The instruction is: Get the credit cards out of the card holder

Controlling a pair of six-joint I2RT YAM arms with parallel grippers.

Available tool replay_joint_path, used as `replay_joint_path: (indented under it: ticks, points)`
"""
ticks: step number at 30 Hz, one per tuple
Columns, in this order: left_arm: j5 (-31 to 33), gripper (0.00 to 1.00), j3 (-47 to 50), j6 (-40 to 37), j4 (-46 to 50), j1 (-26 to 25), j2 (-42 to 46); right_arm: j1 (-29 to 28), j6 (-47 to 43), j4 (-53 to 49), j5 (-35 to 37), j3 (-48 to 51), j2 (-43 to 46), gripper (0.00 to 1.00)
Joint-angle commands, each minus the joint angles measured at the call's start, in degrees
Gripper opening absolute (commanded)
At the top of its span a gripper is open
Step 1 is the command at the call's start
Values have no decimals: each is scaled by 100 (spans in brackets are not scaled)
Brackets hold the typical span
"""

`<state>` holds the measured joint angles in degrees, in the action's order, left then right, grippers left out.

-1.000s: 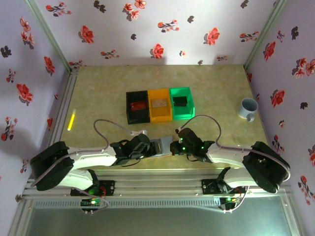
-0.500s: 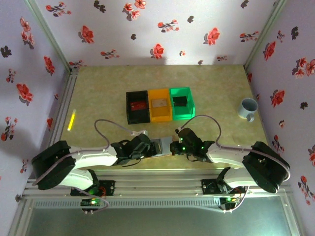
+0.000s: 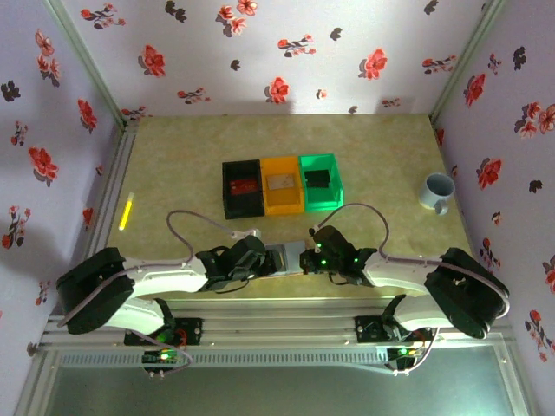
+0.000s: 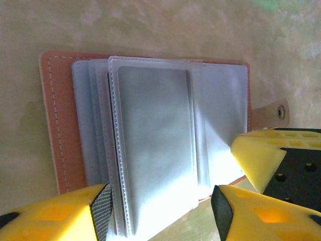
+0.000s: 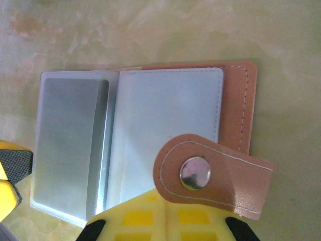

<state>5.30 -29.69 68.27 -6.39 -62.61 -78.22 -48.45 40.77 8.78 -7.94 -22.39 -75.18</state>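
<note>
Yellow left fingers (image 4: 271, 221) half-open astride card holder (image 4: 150, 140) sleeves.

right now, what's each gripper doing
Left gripper: jaws open around the clear sleeves of the card holder.
Right gripper: shut, by the snap strap; whether it grips it cannot be told.

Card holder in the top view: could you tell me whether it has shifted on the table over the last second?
No. The card holder lies at the same spot just below the orange bin as a second ago.

No legible text or labels.
</note>
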Motion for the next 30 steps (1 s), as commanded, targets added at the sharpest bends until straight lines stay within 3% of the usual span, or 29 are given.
replay_joint_path:
  ticks: [1,30]
  points:
    - [30,57,-207,-191,100,29,-8,-25,75,28,-30,89,-55,0]
    - [516,57,-511,-340,773,-7,96,-27,97,120,-99,46,-211,0]
